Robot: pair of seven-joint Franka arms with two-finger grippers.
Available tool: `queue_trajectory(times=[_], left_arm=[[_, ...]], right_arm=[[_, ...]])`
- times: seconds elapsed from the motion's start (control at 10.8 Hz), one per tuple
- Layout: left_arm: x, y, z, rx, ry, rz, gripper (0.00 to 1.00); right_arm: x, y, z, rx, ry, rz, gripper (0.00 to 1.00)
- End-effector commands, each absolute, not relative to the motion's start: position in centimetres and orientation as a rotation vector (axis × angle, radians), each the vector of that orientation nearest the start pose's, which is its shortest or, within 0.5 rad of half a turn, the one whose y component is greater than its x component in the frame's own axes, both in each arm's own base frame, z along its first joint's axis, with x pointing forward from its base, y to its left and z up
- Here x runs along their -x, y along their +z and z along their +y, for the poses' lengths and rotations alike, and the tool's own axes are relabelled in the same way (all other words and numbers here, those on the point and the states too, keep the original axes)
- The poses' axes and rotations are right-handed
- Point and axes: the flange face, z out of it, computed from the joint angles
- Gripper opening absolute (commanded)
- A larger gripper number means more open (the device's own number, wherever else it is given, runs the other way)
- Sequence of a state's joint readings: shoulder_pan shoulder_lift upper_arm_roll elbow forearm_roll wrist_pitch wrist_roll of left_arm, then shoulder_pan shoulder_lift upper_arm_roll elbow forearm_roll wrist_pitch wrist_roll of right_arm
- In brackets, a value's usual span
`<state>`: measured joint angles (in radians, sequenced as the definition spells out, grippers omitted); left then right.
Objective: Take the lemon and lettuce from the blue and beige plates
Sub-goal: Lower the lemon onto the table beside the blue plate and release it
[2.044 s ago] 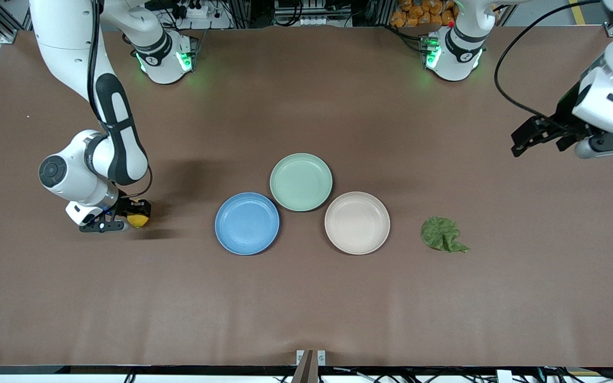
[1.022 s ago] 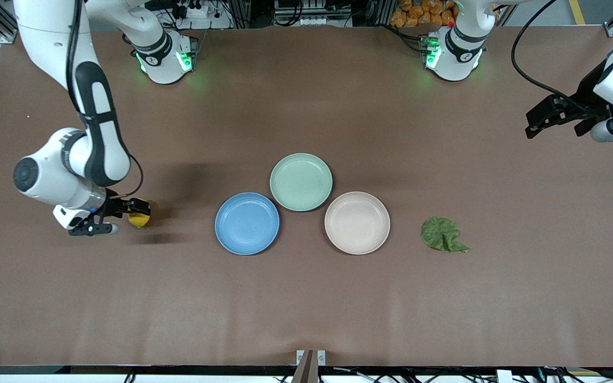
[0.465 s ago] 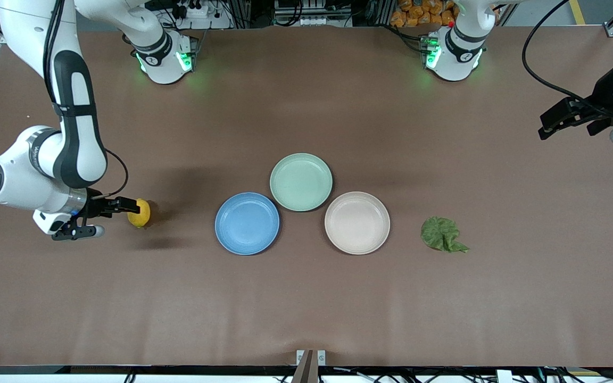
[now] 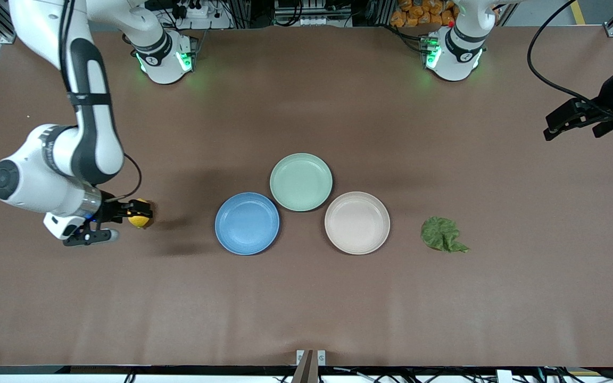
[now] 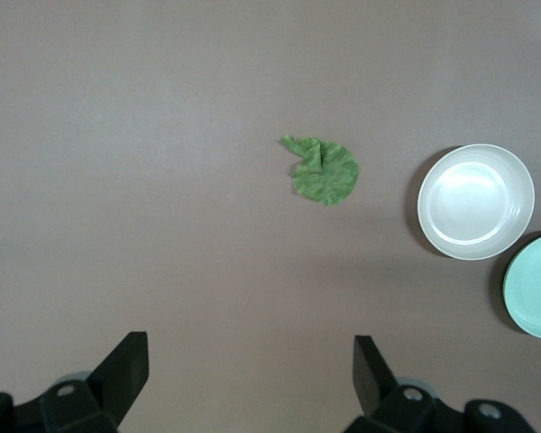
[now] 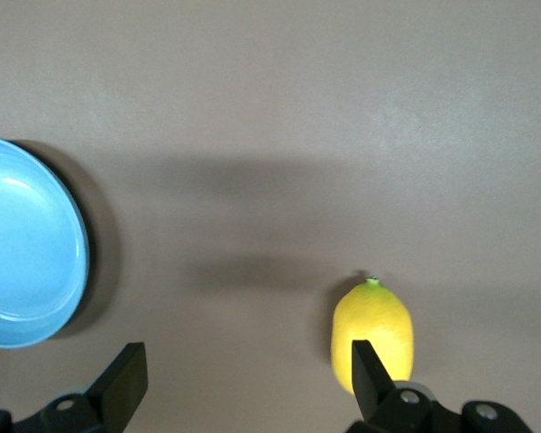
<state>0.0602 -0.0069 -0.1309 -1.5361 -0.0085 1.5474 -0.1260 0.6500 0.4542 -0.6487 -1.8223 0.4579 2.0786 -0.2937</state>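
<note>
Lemon (image 4: pixel 139 219) beside open right claw (image 4: pixel 125 215)

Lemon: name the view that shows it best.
The right wrist view: the lemon lies whole on the bare table, pointed tip visible, one of the fingers of the open right gripper just overlapping it. The front view shows it small and partly hidden by that gripper. The left wrist view misses it.

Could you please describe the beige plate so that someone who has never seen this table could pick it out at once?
Three round matte plates cluster mid-table on the brown tabletop. The pale beige-cream plate is the one toward the left arm's end, close to the mint-green plate. It alone has the dark green wrinkled lettuce leaf lying on the table beside it; the medium blue plate sits toward the right arm's end.
</note>
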Motion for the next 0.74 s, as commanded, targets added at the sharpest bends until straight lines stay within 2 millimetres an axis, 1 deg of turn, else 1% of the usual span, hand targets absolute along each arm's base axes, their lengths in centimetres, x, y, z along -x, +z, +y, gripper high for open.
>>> queue_trajectory(times=[0.0,0.09,0.19,0.28,0.37,0.46,0.56,0.65], left_arm=[[-55.4,64.4,-3.8,3.147,-0.038,-0.051,1.0],[-55.6,64.2,-3.9,3.151,-0.033,-0.048,1.0],[-55.7,64.1,-4.0,3.153,-0.04,-0.046,1.0],[-55.8,64.0,-4.0,3.153,-0.045,-0.048,1.0],[-56.1,63.4,-4.1,3.154,-0.035,-0.044,1.0],[-56.4,63.3,-4.2,3.157,-0.051,-0.044,1.0],[-56.4,63.3,-4.5,3.158,-0.056,-0.041,1.0],[-56.4,63.3,-4.7,3.158,-0.056,-0.046,1.0]], right_arm=[[-62.0,33.2,11.1,3.072,0.128,-0.168,1.0],[-61.7,33.2,12.6,3.073,0.13,-0.214,1.0],[-61.3,33.1,15.0,3.074,0.131,-0.269,1.0],[-60.9,32.9,16.2,3.078,0.143,-0.305,1.0],[-60.6,32.9,17.1,3.087,0.153,-0.351,1.0],[-60.0,32.9,18.6,3.095,0.177,-0.409,1.0],[-59.7,33.2,19.7,3.097,0.201,-0.442,1.0],[-59.6,33.5,19.9,3.095,0.232,-0.45,1.0]])
